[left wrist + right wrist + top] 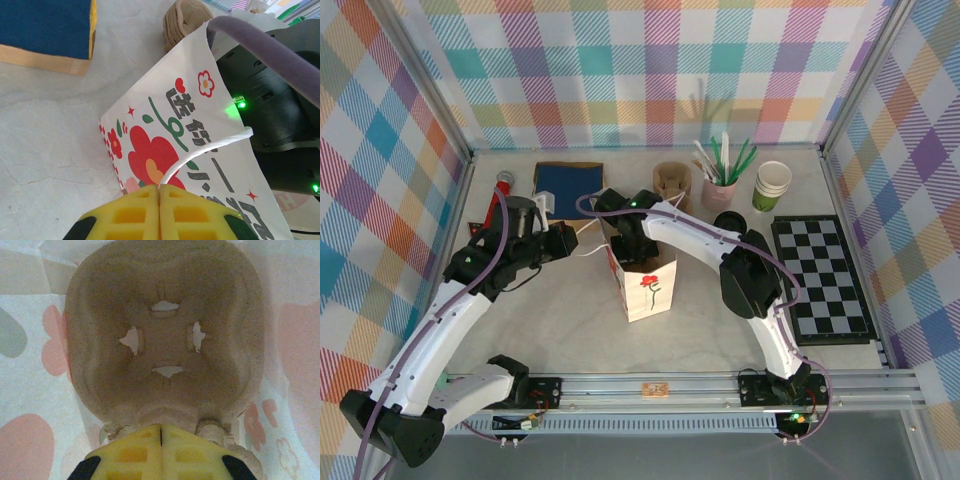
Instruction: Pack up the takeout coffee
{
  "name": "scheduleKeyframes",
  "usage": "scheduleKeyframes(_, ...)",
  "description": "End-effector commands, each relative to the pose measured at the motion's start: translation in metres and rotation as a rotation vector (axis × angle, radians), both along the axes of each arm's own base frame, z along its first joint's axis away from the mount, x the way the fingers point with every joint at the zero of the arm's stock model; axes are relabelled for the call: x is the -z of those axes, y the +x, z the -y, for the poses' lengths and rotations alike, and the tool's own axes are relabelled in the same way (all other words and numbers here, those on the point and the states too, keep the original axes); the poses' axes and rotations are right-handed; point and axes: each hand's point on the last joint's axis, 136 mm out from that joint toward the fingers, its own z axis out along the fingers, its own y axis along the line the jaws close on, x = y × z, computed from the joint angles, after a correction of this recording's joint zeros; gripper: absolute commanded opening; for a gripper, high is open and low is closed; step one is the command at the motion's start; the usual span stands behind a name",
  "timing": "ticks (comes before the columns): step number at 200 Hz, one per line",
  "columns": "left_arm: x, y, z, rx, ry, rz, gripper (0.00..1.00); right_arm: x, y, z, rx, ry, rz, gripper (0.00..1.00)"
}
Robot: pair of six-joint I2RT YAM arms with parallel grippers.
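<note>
Your left hand (159,194) is nearly closed on the white cord handle (200,150) of the paper bag (648,290), which stands at the centre of the overhead view. Your right hand (161,432) is down inside that bag, closed tight on the rim of a brown pulp cup carrier (165,340), with the printed bag walls all around it. The takeout coffee (727,221) appears to be the black-lidded round shape just right of the bag, on the tabletop (570,330), close behind your right arm's elbow. The cup under the lid is hidden from above, so treat that as my reading.

Watch three things. If you pull the cord too hard or sideways, you may tip the bag or tear the handle out. If you draw the right hand out without letting go cleanly, the carrier could come up crooked or drag the bag with it. If you swing the right arm back carelessly, it may knock the coffee over.
</note>
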Motion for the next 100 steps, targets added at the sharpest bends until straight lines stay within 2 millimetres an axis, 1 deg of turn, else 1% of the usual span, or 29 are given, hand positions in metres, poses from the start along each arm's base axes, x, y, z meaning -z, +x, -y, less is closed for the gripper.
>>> scheduleKeyframes(1,-0.005,0.0,0.0,0.003,-0.02,0.025,0.08,-0.015,0.003,0.003,0.013,0.024,0.038,0.0)
scheduleKeyframes(57,-0.005,-0.003,-0.002,-0.001,-0.018,0.029,0.07,-0.007,0.007,0.004,0.003,0.01,0.045,0.0)
scheduleKeyframes(100,-0.005,-0.005,-0.004,-0.003,-0.016,0.033,0.06,0.007,0.01,0.004,-0.002,0.003,0.035,0.0)
